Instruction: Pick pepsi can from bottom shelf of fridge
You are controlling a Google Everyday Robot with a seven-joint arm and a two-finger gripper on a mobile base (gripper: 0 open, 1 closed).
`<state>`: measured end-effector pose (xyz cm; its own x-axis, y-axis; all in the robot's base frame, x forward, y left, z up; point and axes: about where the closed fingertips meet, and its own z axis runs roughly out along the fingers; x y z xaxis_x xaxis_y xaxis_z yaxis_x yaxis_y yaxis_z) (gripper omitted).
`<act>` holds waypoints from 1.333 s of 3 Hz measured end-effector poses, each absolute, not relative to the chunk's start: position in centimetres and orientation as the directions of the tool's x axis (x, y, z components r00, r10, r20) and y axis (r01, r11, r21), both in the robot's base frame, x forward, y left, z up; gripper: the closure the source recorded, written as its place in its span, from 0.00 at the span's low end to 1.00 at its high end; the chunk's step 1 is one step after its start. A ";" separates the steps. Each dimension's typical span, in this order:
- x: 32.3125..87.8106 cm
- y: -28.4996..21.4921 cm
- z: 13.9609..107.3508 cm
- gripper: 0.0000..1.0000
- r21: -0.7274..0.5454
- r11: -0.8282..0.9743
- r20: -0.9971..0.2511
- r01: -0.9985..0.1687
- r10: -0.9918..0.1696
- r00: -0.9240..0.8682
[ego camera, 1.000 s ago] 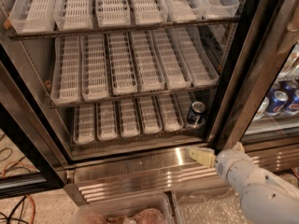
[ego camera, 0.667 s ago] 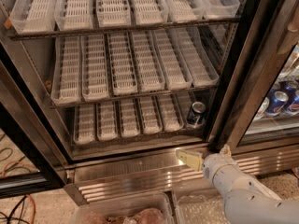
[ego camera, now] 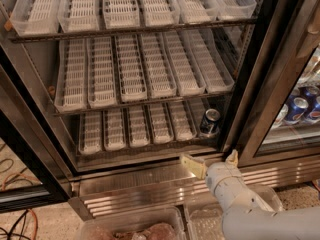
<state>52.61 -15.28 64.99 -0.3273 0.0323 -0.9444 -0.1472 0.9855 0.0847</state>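
The pepsi can (ego camera: 210, 122) stands upright at the right end of the bottom shelf (ego camera: 135, 129), beside the row of white slotted lane trays. The fridge (ego camera: 252, 99) has its door open, with three tray-lined racks and a steel sill (ego camera: 145, 181). My gripper (ego camera: 212, 162) is outside the fridge, over the sill, below and slightly in front of the can. It is open and empty, with one pale finger (ego camera: 192, 165) pointing left and the other (ego camera: 232, 157) on the right.
Several blue cans (ego camera: 299, 109) stand behind the closed glass door on the right. Clear plastic bins (ego camera: 130, 228) sit on the floor below the sill. Cables (ego camera: 17, 219) lie on the floor at the left. The black door post (ego camera: 270, 84) stands right of the can.
My arm has shifted a little to the left along the sill, and the wrist has turned so both fingers now show spread apart. The can has not moved.
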 end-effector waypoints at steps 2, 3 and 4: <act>52.8 -12.3 63.3 0.00 0.109 0.976 -0.952 -0.188 0.048 -0.302; 53.8 -10.1 62.2 0.00 0.108 0.975 -0.969 -0.194 0.060 -0.239; 55.0 -8.6 61.3 0.00 0.088 0.977 -0.982 -0.197 0.052 -0.182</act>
